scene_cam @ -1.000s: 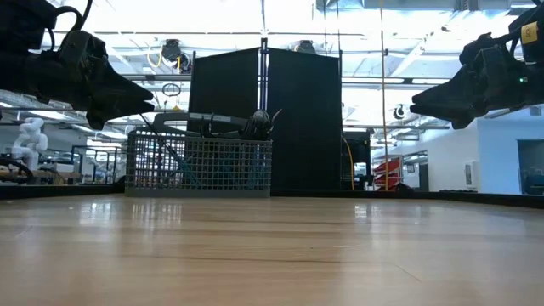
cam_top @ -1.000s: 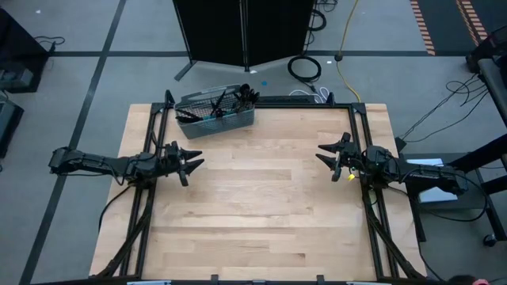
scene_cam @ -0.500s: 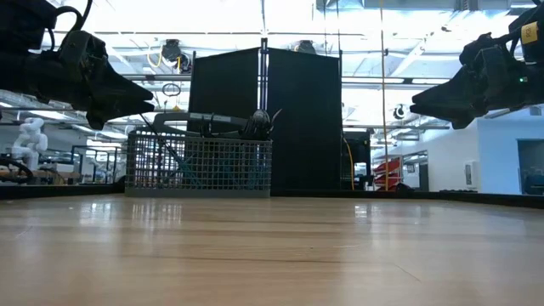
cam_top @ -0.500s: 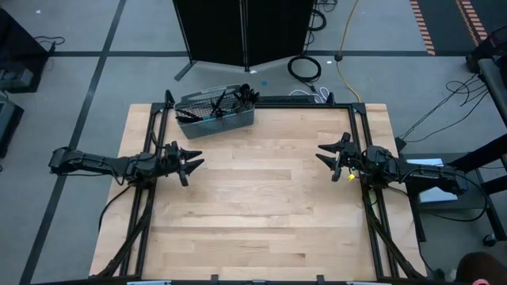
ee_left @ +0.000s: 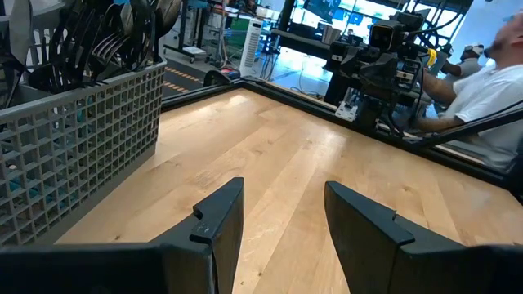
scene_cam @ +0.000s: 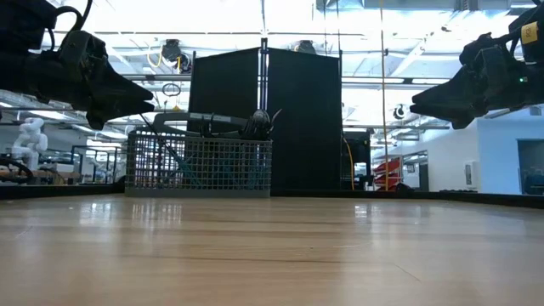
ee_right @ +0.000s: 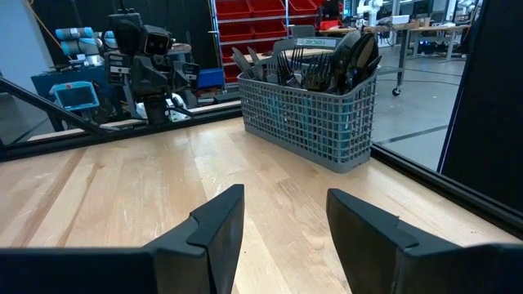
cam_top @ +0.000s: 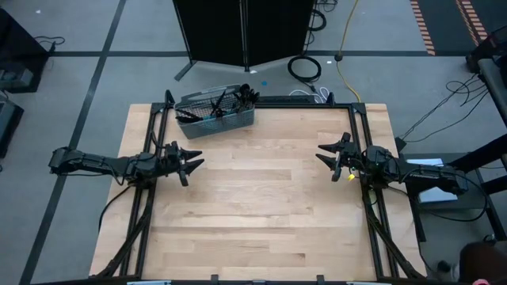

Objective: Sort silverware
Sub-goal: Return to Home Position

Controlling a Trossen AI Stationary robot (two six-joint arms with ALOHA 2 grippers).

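Note:
The silverware [ee_right: 327,65] stands upright in a grey mesh basket [cam_top: 215,112] at the table's far left; dark fork and spoon heads stick out of its top [scene_cam: 259,121], [ee_left: 106,37]. The basket rests on its base on the wood. My left gripper [cam_top: 193,159] hovers open over the table's left edge, pointing level toward the right. My right gripper [cam_top: 323,153] hovers open over the right edge, pointing level toward the left. Both have nothing between their fingers [ee_left: 278,212], [ee_right: 282,216].
The wooden tabletop [cam_top: 261,198] lies bare between the two grippers. Black frame rails [cam_top: 301,101] run along the far edge. A black cabinet [cam_top: 242,32] stands behind the table. A person in a white shirt [ee_left: 490,90] sits beyond the right side.

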